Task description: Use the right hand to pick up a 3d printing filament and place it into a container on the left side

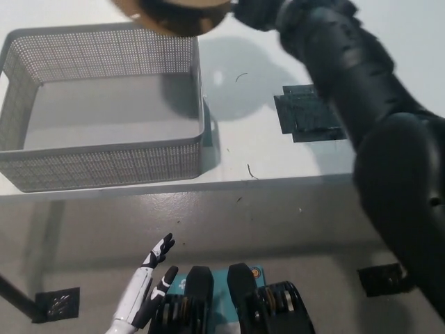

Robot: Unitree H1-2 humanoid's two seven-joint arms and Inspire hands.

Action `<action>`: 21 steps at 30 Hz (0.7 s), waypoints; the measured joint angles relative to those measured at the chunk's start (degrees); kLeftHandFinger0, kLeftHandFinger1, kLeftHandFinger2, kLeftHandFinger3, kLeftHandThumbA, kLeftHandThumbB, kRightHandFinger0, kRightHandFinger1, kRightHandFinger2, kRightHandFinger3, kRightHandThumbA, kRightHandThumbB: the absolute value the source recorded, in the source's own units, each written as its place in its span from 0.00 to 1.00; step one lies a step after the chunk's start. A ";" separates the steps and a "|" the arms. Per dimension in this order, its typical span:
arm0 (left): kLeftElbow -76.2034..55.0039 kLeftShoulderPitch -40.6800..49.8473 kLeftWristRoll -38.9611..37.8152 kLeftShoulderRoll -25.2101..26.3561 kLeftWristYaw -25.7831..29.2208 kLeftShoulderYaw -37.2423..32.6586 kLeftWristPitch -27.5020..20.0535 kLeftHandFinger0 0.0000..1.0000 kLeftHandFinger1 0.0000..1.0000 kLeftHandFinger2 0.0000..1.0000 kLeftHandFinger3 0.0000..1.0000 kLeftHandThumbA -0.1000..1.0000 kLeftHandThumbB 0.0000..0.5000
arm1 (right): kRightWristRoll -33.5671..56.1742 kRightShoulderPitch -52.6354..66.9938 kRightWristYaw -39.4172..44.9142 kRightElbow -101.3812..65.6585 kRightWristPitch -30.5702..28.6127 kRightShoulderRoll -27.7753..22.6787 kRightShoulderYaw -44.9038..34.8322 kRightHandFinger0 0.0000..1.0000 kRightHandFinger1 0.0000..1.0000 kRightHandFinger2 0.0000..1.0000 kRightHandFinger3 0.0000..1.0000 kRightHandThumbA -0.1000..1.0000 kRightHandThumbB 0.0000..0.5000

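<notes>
Gripping the filament spool (177, 17), flat face down, the right robot hand (257, 10) is still to the right of the basket (104, 163).

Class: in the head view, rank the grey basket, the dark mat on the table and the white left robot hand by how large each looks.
1. Grey basket, clearly largest.
2. Dark mat, partly hidden by the black arm.
3. White left robot hand: looks about equal to the mat, and nearer the camera, so unsure.

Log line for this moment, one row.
right hand: holding spool | spool: above basket far rim | left hand: idle below table
</notes>
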 measured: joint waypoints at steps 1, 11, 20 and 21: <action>0.00 -0.02 0.08 0.00 0.00 0.00 0.00 1.00 1.00 1.00 1.00 1.00 0.20 | -0.16 -0.27 -0.39 0.01 -0.05 0.70 0.72 0.00 0.24 0.75 1.00 0.00 0.12; -0.24 -0.13 0.15 0.03 -0.06 0.01 0.03 1.00 1.00 1.00 1.00 1.00 0.20 | -4.01 -1.61 -10.41 0.06 -2.35 6.83 12.73 0.00 0.12 0.63 1.00 0.00 0.29; -0.51 -0.62 0.27 0.44 -0.79 0.00 0.03 1.00 1.00 1.00 1.00 1.00 0.22 | -11.96 -2.02 -20.39 0.23 -3.35 8.83 29.84 0.46 0.61 0.72 0.78 0.00 0.36; -0.52 -0.67 0.29 0.56 -0.84 0.00 0.03 1.00 1.00 1.00 1.00 1.00 0.21 | -13.03 -2.14 -21.30 0.21 -4.13 8.89 32.03 0.34 0.49 0.64 0.79 0.00 0.36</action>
